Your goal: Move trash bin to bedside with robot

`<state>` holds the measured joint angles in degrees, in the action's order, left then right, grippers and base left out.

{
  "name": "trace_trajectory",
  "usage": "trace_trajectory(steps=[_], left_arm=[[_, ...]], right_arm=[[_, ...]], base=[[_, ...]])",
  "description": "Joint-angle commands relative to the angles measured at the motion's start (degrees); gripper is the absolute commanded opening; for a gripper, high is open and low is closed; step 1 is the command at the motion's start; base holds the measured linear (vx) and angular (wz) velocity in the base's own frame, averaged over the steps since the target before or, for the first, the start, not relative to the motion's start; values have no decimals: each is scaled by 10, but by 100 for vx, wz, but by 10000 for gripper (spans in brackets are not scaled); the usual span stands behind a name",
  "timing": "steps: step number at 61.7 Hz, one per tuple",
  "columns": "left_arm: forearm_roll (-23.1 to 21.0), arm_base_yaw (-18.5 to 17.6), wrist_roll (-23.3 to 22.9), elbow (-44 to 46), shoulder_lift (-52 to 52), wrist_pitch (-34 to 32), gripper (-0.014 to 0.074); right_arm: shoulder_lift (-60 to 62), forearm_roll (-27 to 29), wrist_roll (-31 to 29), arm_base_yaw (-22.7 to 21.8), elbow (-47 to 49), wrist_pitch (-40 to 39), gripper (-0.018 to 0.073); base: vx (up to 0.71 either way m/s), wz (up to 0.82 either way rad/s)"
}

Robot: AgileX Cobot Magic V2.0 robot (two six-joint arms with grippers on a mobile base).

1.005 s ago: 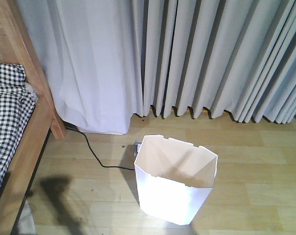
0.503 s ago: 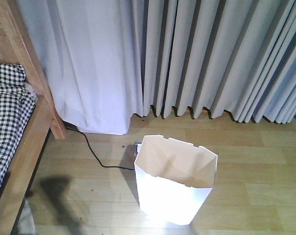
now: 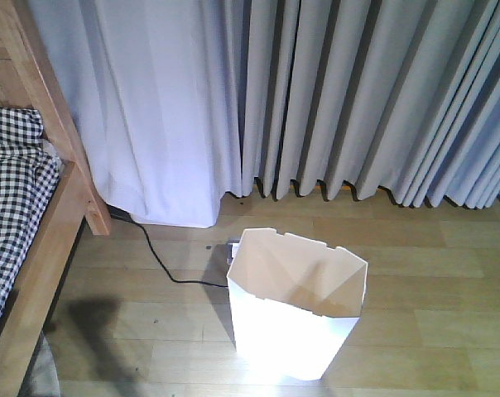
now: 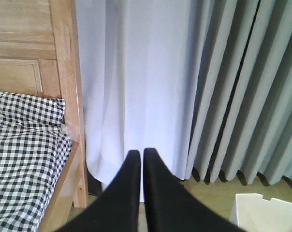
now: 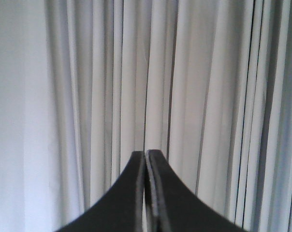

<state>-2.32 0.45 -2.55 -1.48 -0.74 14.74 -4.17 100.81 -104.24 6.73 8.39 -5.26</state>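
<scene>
- Your left gripper [image 4: 140,153] and right gripper [image 5: 145,153] had their jaws pressed together, holding nothing.
- The trash bin [image 3: 295,318] stood upright on the wooden floor [image 3: 432,298], well apart from the bedside [image 3: 47,231].
- Grey curtains [image 3: 333,91] hung behind.

- My left gripper [image 4: 138,153], a pair of smooth black tapered fingers, shows in the left wrist view with its jaws drawn together; only a thin sliver of gap remains at the tips.
- It holds nothing and points level, forward.
- My right gripper [image 5: 145,153], of the same black tapered build, shows in the right wrist view with its jaws pressed together, empty.
- Neither arm nor wrist appears in the front-facing view.
</scene>
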Motion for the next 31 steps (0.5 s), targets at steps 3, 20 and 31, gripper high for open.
trace_trajectory(steps=[3, 20, 31], left_arm=[[-2, 0, -3, -7, -8, -37, -6], [-2, 0, -3, -7, -8, -37, -6], [-2, 0, -3, -7, -8, -37, -6]], right_arm=[[-9, 11, -2, 0, 16, 12, -9], [-9, 10, -4, 0, 16, -18, -9], [-9, -141, 130, 0, 16, -8, -9]], base=[[0, 0], [0, 0], [0, 0]])
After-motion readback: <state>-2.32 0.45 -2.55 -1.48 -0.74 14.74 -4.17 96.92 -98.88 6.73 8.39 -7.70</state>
